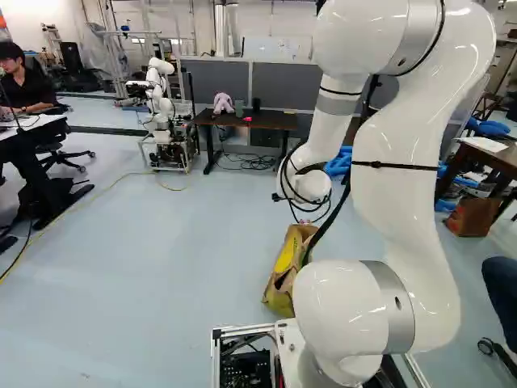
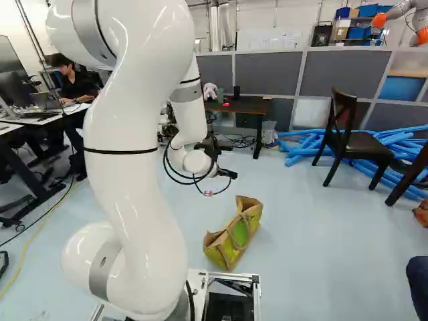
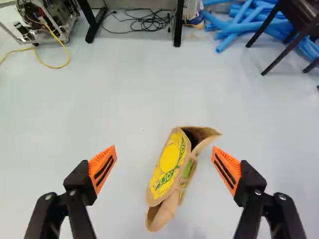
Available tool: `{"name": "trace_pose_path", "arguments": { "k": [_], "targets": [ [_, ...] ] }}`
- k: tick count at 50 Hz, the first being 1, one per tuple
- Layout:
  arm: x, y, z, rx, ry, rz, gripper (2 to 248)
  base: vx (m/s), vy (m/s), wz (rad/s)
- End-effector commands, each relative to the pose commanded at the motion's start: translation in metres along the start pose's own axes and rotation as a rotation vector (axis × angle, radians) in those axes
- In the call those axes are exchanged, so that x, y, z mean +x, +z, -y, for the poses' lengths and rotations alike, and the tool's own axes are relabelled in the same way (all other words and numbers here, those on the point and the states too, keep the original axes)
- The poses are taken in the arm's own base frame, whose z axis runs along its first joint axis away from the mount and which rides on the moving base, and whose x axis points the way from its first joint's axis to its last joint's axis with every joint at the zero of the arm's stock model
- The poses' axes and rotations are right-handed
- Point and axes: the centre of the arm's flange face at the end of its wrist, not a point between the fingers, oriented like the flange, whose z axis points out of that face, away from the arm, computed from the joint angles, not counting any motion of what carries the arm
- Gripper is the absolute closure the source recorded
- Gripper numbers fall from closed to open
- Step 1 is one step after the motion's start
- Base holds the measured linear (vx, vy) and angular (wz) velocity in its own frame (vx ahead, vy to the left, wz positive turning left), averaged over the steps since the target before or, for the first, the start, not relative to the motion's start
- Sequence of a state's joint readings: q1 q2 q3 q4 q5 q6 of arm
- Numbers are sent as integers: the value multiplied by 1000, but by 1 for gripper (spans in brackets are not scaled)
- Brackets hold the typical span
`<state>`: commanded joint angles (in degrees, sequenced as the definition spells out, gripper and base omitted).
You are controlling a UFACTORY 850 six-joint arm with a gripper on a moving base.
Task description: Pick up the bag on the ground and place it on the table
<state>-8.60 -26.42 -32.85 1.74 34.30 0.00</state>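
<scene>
Jaws of the gripper (image 2: 226,173) stand wide apart, their orange pads (image 3: 102,168) facing each other. Most of the gripper is hidden behind the arm's wrist (image 1: 311,185) in the base views. The inside of the bag (image 3: 167,167) is too dark to tell what it holds, and the arm covers part of its side in the left base view. Well ahead of the jaws is a dark surface (image 1: 266,120) on legs, but its top is cut off in the wrist view.

The bag is brown and creased, with a yellow oval and green print on one broad side, green patches along the other, and a loop handle; its mouth gapes. It sits on the pale floor (image 3: 75,114), ahead of the jaws and in line with the gap between them, clear of both pads
</scene>
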Motion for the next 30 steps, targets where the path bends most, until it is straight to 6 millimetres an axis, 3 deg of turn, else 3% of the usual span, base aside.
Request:
{"name": "trace_pose_path", "arguments": {
  "k": [30],
  "targets": [
    [-7, 58, -24, -49, 70, 166, 3, 0, 0, 0]
  ]
}}
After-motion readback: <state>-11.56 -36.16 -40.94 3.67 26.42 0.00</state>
